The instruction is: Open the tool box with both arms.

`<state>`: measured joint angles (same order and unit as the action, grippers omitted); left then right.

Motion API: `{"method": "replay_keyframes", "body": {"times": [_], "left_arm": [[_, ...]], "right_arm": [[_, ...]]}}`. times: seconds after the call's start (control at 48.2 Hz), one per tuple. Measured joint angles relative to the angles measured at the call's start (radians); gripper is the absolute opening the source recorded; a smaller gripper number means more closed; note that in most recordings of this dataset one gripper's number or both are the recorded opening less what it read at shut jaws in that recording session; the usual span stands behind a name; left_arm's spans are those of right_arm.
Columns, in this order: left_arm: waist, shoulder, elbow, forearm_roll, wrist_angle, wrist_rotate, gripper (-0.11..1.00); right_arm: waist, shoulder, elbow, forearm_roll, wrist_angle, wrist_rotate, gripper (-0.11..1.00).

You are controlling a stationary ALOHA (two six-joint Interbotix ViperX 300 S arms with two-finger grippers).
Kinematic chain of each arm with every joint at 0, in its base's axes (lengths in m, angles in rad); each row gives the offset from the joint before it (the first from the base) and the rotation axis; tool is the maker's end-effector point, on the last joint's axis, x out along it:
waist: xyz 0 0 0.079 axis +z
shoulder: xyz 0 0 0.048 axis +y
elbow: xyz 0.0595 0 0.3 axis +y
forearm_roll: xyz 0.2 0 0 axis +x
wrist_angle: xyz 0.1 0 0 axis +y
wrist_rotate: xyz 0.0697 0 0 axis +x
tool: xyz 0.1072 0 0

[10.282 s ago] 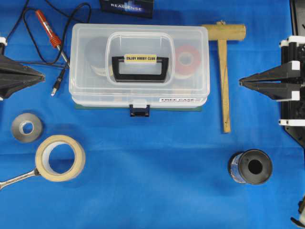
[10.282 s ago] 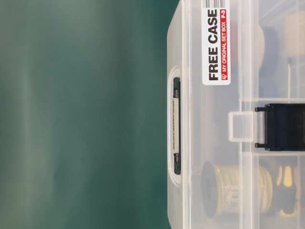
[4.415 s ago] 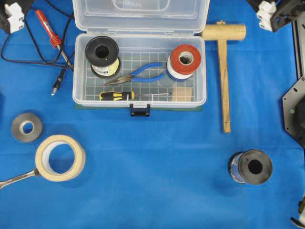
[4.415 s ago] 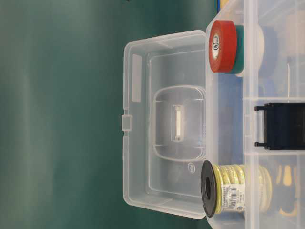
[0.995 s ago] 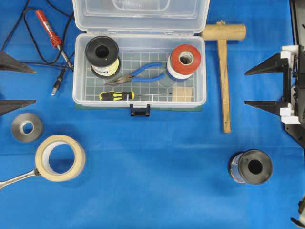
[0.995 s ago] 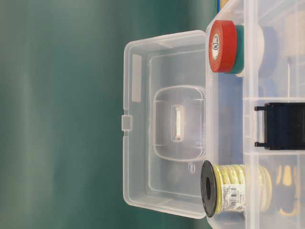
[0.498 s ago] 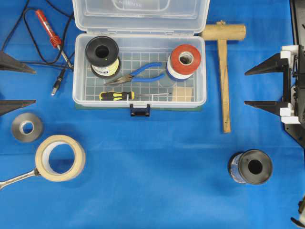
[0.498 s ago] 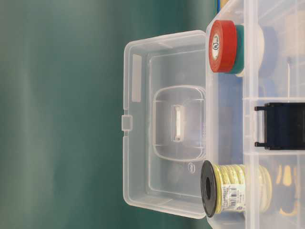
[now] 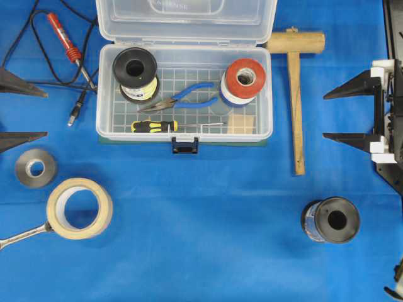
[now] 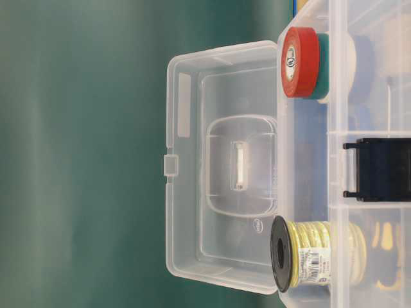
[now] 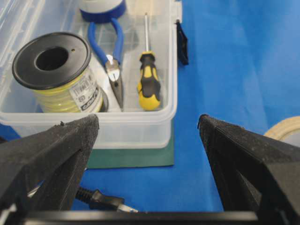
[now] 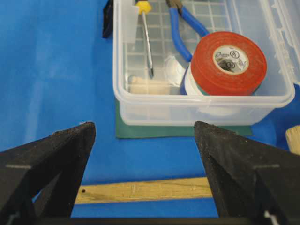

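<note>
The clear tool box (image 9: 267,91) stands open at the back middle of the blue cloth, its lid (image 9: 186,22) swung back and upright (image 10: 221,167). Its gridded floor holds a yellow wire spool (image 9: 135,73), blue pliers (image 9: 189,95), a yellow-and-black screwdriver (image 9: 154,126) and a red tape roll (image 9: 245,78). The dark blue latch (image 9: 184,146) hangs at the front. My left gripper (image 9: 44,113) is open at the left edge, clear of the box (image 11: 140,131). Over by the right edge my right gripper (image 9: 324,116) is open, also apart from the box (image 12: 206,110).
A wooden mallet (image 9: 296,94) lies between the box and my right gripper. A black spool (image 9: 332,220) stands at front right. A grey roll (image 9: 35,168), a beige tape roll (image 9: 80,207) and a wrench (image 9: 22,236) lie at front left. A red soldering iron (image 9: 64,39) with cable lies back left.
None over the last second. Earlier the box was shut and both grippers were shut; the lid now stands open and both grippers are open at the sides.
</note>
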<state>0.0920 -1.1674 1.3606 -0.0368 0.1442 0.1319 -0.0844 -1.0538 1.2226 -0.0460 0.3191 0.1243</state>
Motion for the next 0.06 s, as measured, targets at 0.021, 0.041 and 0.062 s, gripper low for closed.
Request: {"method": "replay_keyframes", "body": {"times": [0.021,0.041,0.062], "left_arm": [[0.000,0.000,0.000,0.000,0.000,0.000,0.90],[0.000,0.000,-0.002,0.000,0.000,0.000,0.90],[0.000,0.000,-0.002,0.000,0.000,0.000,0.90]], "right_arm": [[-0.002,0.000,0.000,0.000,0.000,0.000,0.85],[-0.002,0.000,0.000,0.000,0.000,-0.002,0.85],[0.000,0.000,0.000,0.000,-0.002,0.000,0.85]]}}
